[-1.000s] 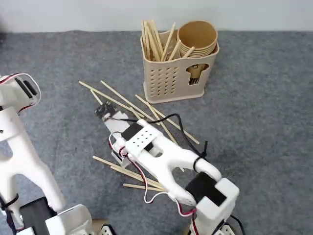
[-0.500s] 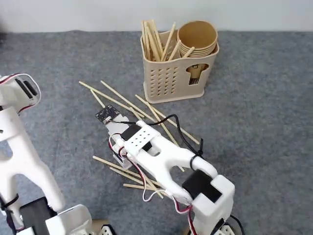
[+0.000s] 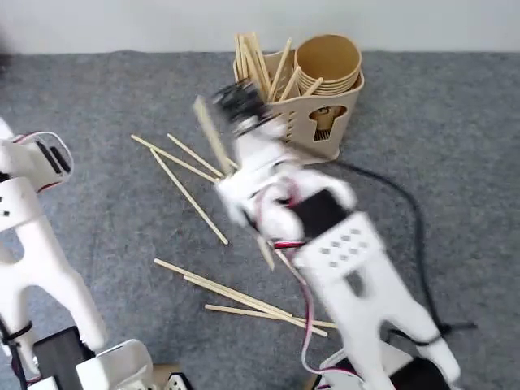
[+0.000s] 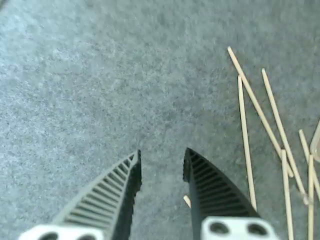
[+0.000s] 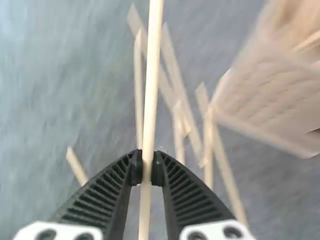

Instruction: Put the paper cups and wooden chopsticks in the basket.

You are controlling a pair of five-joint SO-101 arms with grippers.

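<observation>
Right gripper (image 5: 146, 166) is pinched tight on one wooden chopstick (image 5: 152, 75), jaws almost together around it, with the stick running on past the fingertips. In the high view the right arm (image 3: 341, 260) stretches from the lower right up to the top centre. Its tip is just left of the basket (image 3: 280, 130), and the held stick slants beside the basket's left front corner. Whether the stick touches the basket, cannot tell. The basket stands at upper centre on the grey carpet (image 3: 455, 162). Stacked paper cups (image 3: 328, 58) sit in its right compartment, and a bundle of chopsticks (image 3: 253, 65) leans in its left compartment. Loose chopsticks (image 3: 188, 195) lie diagonally on the carpet left of centre. A second group of chopsticks (image 3: 236, 296) lies at lower centre, near the base of the right arm. Left gripper (image 4: 161, 162) has its jaws parted by a moderate gap, nothing between them; it hangs over carpet with a few loose sticks nearby. The left arm (image 3: 32, 244) sits at the left edge — well apart from the basket. A black cable (image 3: 414, 219) curves along the right arm's right side.
</observation>
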